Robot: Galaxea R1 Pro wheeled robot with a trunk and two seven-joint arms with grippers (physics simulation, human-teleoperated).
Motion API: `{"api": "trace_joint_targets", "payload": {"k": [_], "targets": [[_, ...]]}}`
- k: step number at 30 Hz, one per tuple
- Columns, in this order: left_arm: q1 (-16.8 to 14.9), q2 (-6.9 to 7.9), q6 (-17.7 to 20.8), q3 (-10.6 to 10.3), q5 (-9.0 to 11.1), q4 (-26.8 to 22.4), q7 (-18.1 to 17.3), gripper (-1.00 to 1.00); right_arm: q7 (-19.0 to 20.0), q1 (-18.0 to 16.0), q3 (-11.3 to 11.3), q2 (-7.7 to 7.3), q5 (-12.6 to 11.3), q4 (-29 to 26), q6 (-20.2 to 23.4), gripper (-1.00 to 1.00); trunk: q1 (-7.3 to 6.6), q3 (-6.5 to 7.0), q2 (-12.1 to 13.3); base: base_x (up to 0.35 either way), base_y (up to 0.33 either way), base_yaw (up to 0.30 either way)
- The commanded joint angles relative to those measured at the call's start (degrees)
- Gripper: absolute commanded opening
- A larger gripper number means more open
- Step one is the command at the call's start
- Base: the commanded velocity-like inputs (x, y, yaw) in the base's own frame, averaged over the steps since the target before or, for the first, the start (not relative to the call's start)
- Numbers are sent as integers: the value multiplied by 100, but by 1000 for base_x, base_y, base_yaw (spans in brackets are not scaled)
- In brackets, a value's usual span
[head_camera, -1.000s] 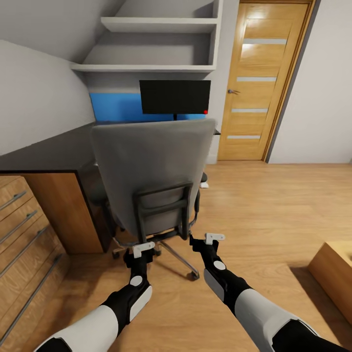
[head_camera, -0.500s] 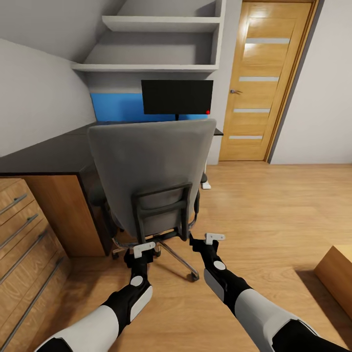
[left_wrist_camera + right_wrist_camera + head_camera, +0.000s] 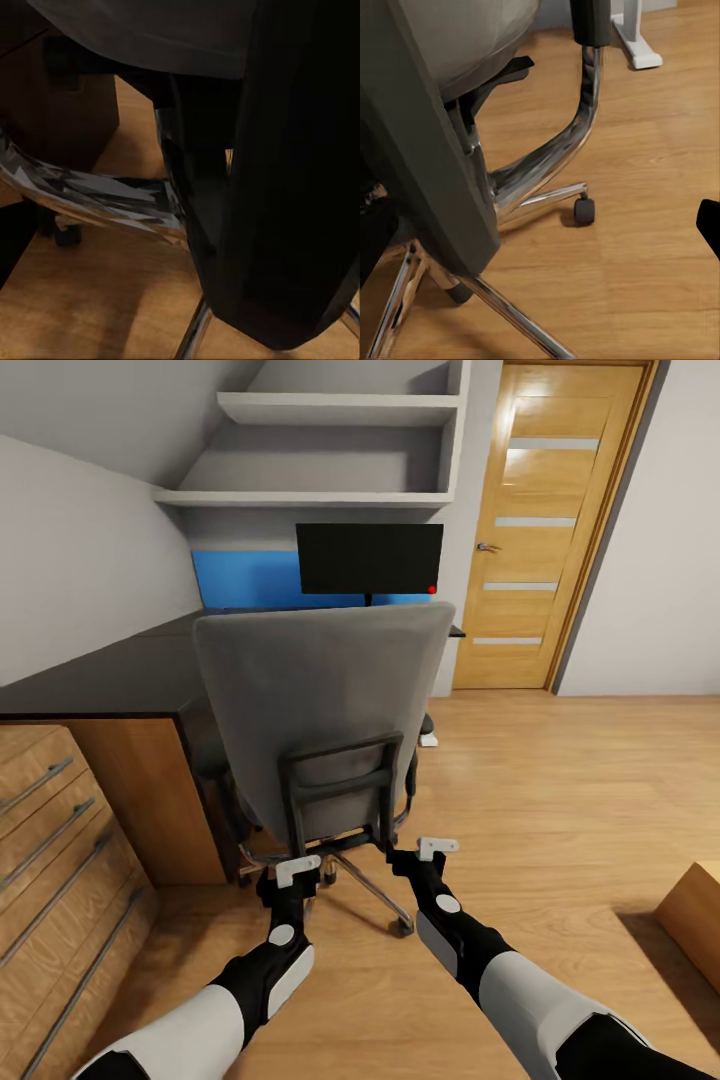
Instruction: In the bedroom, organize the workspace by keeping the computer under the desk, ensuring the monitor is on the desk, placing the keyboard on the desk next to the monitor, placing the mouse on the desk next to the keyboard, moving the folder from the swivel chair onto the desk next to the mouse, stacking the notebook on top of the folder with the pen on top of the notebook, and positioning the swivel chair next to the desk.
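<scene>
At frame centre the swivel chair (image 3: 320, 710) faces the worktop (image 3: 110, 680); left gripper (image 3: 297, 870) and right gripper (image 3: 437, 848) hover behind it, jaw state unclear; next likely moving it by its backrest.

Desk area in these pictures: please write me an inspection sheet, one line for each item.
Surface: black desk top, no loose items visible on the part the chair leaves in sight.
Job's things: monitor stands on the desk; grey chair faces the desk, back toward the robot.
Clutter: nothing seen.
End effectors: left end effector and right end effector low behind the chair base, holding nothing; jaw state unclear.
Cables: nothing seen.
Surroundings: shelves, wooden door, plank floor.
</scene>
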Motion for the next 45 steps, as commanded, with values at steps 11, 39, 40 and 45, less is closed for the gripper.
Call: {"api": "trace_joint_targets", "payload": {"k": [11,39,40,45], "targets": [[-6,7,-55,-5,101,8,53,100,91,-7,151,13,15,9,-24,100,-1,-5,-2,34,175,0],[-6,-18,-54,-14,98,8,52,100,118,-7,200,7,81,-8,-24,100,-1,-5,-2,19,-14,0],[-6,-19,-54,-14,99,8,56,100,118,-7,200,6,81,-9,-24,100,-1,-5,-2,3,-3,0],[-6,-17,-60,-14,95,8,73,100,118,-7,200,6,81,-9,-24,100,-1,-5,-2,11,-6,0]]}}
